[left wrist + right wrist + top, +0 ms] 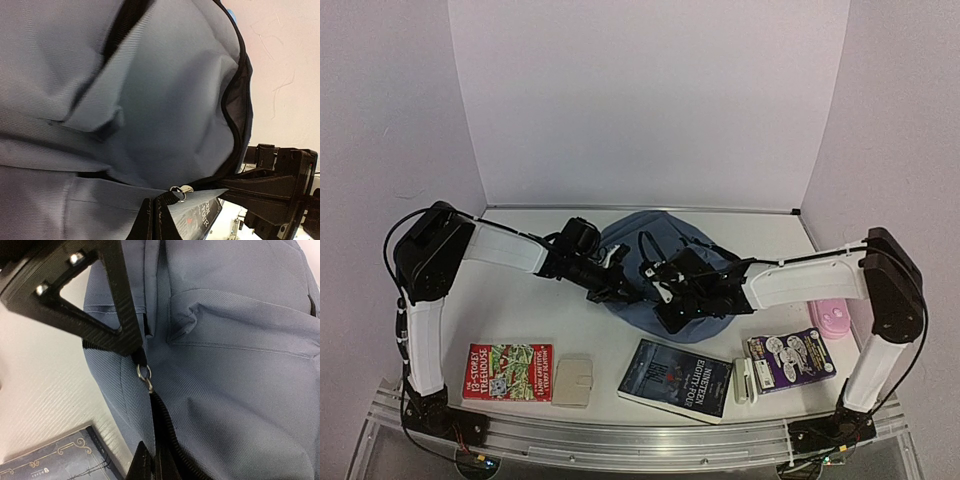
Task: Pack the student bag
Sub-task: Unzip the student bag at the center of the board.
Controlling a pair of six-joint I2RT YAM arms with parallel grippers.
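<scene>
Top view: bright, even light from above, with a faint violet cast on the walls (650, 100). The bench (520, 310) shows only soft, short shadows under the arms (505, 248), and the front rail (620, 432) carries mild glare. Left wrist view: student bag (165, 100) fabric slightly soft, deep shade in its folds, pale background near washed out; right wrist view: weave crisp, bench bright.

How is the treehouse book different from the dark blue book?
The treehouse book has a bright red and green cover; the dark blue book is mostly navy. The treehouse book lies square to the near edge of the table; the dark blue book is turned a little. Both lie flat, cover up, outside the student bag.
</scene>
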